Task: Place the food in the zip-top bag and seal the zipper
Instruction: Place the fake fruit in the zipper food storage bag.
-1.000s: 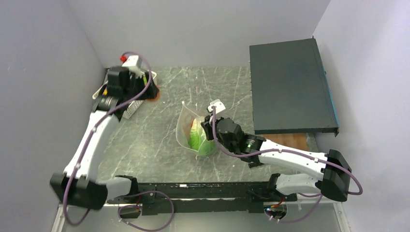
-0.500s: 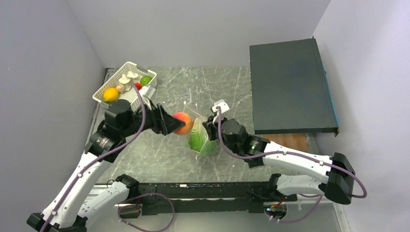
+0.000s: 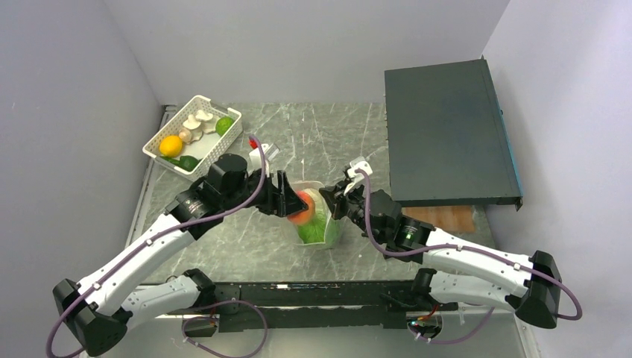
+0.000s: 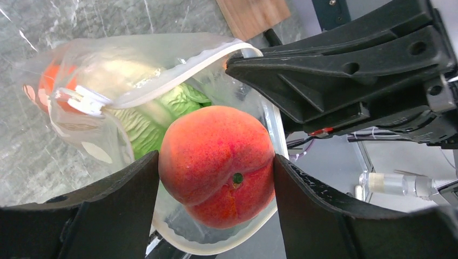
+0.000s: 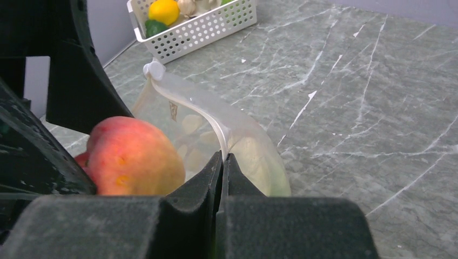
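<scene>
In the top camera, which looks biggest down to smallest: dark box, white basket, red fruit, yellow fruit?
1. dark grey flat box
2. white slotted plastic basket
3. red-orange round fruit and yellow-orange citrus look alike

The left arm (image 3: 141, 252) and right arm (image 3: 477, 257) are white shell links joined by black joint housings; a purple cable (image 3: 367, 209) loops along each; the fingers (image 4: 345, 216) are matte black, thick and wedge-shaped, with scuffed edges.
</scene>
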Motion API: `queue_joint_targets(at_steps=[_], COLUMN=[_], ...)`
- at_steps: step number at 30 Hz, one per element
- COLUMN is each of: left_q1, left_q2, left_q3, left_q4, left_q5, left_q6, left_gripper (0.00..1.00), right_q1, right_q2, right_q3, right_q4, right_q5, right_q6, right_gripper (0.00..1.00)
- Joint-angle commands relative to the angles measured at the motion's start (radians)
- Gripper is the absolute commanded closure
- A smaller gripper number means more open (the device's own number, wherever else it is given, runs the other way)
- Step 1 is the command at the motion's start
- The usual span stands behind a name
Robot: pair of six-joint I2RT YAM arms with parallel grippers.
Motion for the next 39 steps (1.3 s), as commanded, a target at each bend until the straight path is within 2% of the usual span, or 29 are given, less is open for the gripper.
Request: queue_joint_targets(at_steps=[1,5,11,21,25,33,39], left_q1=[-0.024,-0.06,-0.088,-0.093,-0.093,-0.092,-0.091], left_q2=[0.026,0.057,0.084,0.057,0.058,0.044,-0.029], left_q3=[0.027,0.032,0.055,0.049,0.042,0.076,0.155], left_q4=[-0.016,-0.005,-0.026,-0.019,-0.011,-0.054,-0.141], left_q5=[-0.036,-0.027,-0.035,-0.018,-0.01,-0.049,-0.168], left_q6=[-0.013,-0.006,0.021,0.047,0.055,0.075,0.121], left_gripper=[0.65,0.54,0.3,0.17,0.07,0.08,0.08], right_q1=[0.002,0.002,0.002,0.003,0.003,0.002,0.002], right_q2=[-0.019,-0.005,0.0,0.015,0.02,0.029,0.038], right_q3=[0.003,0.012,0.012,0.016,0.017,0.019,0.022], right_q4=[0.076,0.067,0.068,0.067,0.066,0.066,0.067], right_q5=[-0.025,-0.029,-0.03,-0.033,-0.034,-0.029,-0.037], right_q6=[0.007,0.012,0.012,0.012,0.013,0.011,0.014], right_gripper=[1.0,1.0,1.0,1.0,1.0,1.0,1.0])
